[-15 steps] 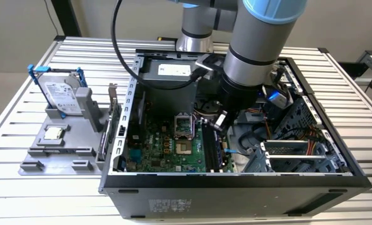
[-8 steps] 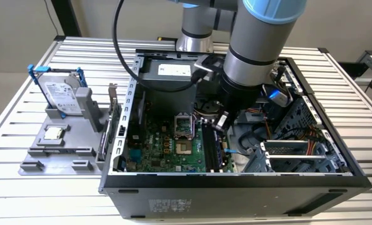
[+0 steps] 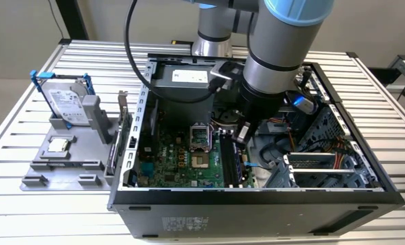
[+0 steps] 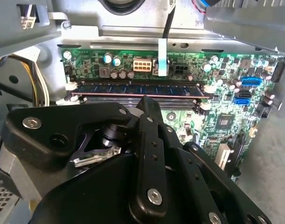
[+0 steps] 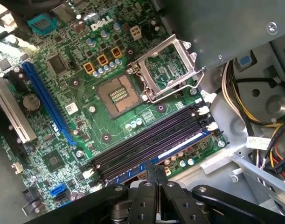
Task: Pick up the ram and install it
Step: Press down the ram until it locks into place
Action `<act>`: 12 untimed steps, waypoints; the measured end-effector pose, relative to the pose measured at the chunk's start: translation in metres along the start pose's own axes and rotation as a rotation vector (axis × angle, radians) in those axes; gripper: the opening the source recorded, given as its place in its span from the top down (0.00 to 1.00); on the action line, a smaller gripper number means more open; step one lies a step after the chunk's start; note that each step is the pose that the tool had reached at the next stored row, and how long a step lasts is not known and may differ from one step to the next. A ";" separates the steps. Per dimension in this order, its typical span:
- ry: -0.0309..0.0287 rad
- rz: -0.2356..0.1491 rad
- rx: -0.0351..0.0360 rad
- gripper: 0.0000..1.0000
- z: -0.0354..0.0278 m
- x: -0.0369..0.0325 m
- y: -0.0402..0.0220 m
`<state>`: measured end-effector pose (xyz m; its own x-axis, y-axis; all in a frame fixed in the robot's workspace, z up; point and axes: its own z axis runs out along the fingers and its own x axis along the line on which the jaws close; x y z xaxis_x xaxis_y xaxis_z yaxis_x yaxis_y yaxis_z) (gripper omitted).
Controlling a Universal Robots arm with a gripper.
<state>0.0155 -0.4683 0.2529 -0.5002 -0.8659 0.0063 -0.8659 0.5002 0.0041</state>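
The ram [image 4: 133, 87] is a long dark bluish stick standing edge-on in the outermost of the motherboard's black slots [image 5: 147, 140]. In the first wrist view, the ram [image 5: 176, 148] shows a white label along its side. My gripper [image 5: 155, 175] hangs just above the slots, over the stick's middle, with its black fingers pressed together and nothing between them. In the exterior view the gripper [image 3: 242, 135] reaches down inside the open computer case [image 3: 257, 196], right over the ram [image 3: 240, 158]. Whether the fingertips touch the stick I cannot tell.
An open processor socket [image 5: 165, 70] lies beside the slots. Cable bundles [image 5: 254, 112] and a metal drive cage [image 3: 318, 168] crowd the case's side at the exterior view's right. Outside the case, a grey fixture [image 3: 59, 163] carries a hard drive in a blue frame [image 3: 66, 104] and a square silver chip [image 3: 57, 146].
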 end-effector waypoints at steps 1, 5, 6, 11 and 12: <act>0.0000 -0.009 0.0000 1.00 0.0000 0.0000 0.0000; 0.0001 -0.043 0.0003 1.00 0.0000 0.0000 0.0000; 0.0002 -0.052 0.0003 1.00 0.0000 0.0000 0.0000; 0.0003 -0.089 0.0005 1.00 0.0000 0.0000 0.0000; 0.0004 -0.097 0.0006 1.00 0.0000 0.0000 0.0000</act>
<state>0.0155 -0.4683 0.2529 -0.4142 -0.9102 0.0063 -0.9102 0.4143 0.0041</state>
